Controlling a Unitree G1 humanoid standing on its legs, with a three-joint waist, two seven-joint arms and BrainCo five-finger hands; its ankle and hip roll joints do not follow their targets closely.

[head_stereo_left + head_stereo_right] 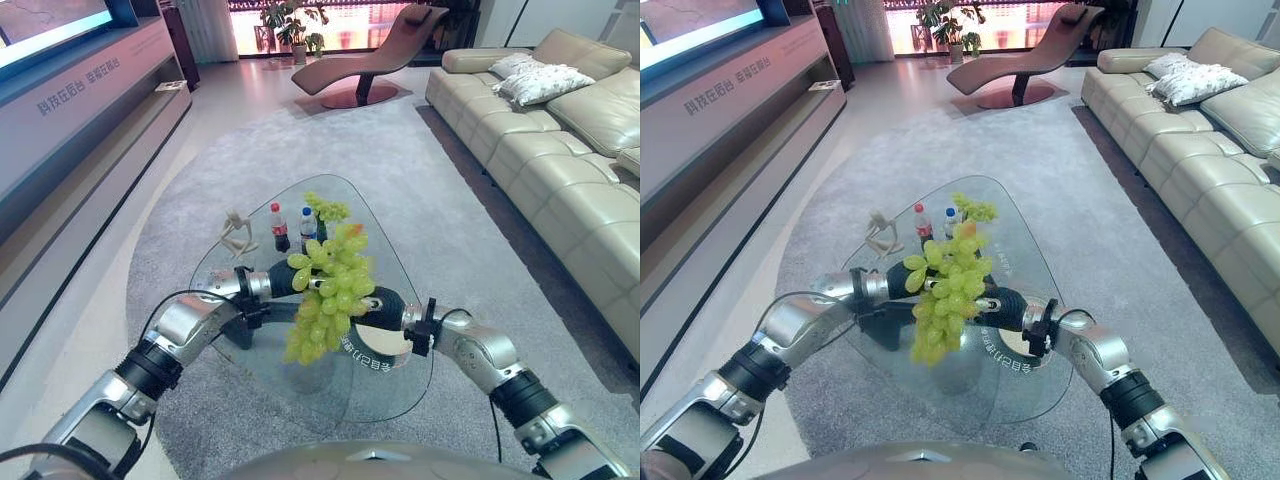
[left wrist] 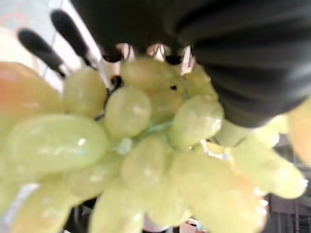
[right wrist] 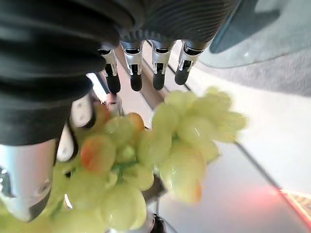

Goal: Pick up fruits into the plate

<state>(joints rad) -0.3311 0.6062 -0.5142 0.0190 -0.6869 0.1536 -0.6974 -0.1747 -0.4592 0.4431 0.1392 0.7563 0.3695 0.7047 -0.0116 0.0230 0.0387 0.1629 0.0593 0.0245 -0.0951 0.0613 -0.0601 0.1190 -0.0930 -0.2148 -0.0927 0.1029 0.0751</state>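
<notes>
Left eye view: your left hand [image 1: 283,279] and right hand [image 1: 386,306] meet at the grapes [image 1: 328,290], raised above the glass table [image 1: 395,385]. They are held up, but whether by one hand or both, and which, you cannot tell; no plate seen.

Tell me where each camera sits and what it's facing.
Left eye view: on the head, looking down at the glass table; both arms show, meeting at the raised grapes.
Right eye view: beside it, same scene.
Left wrist view: on the left wrist, close on the grapes; left hand shows.
Right wrist view: right hand above the grapes.
All share the grapes.
</notes>
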